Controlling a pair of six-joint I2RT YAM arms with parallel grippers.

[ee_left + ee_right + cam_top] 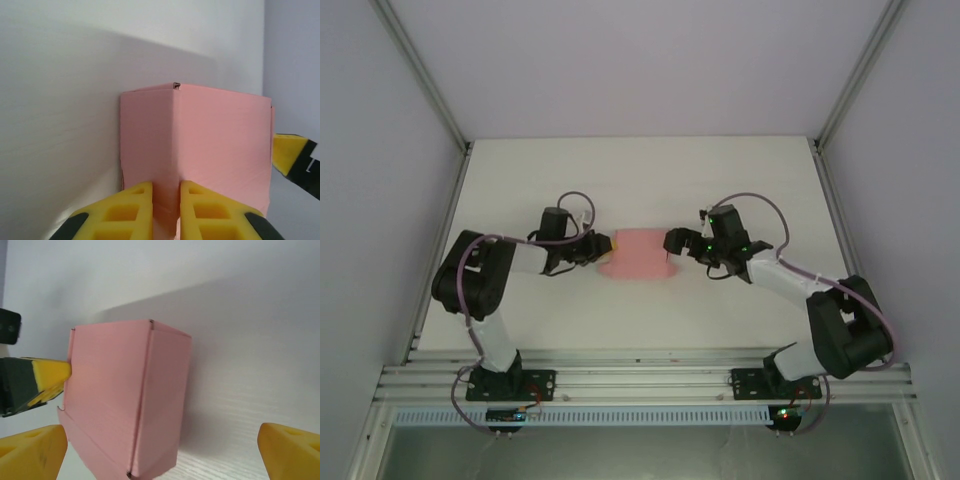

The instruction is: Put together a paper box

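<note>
The left tool (165,210) presses on one wall of the paper box (220,145), and the right tool (671,242) is wide open, just beside the box's other side.

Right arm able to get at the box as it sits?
Probably yes. The right gripper is open with the box just ahead between its fingers; the left gripper presses on the far side, out of the way.
</note>
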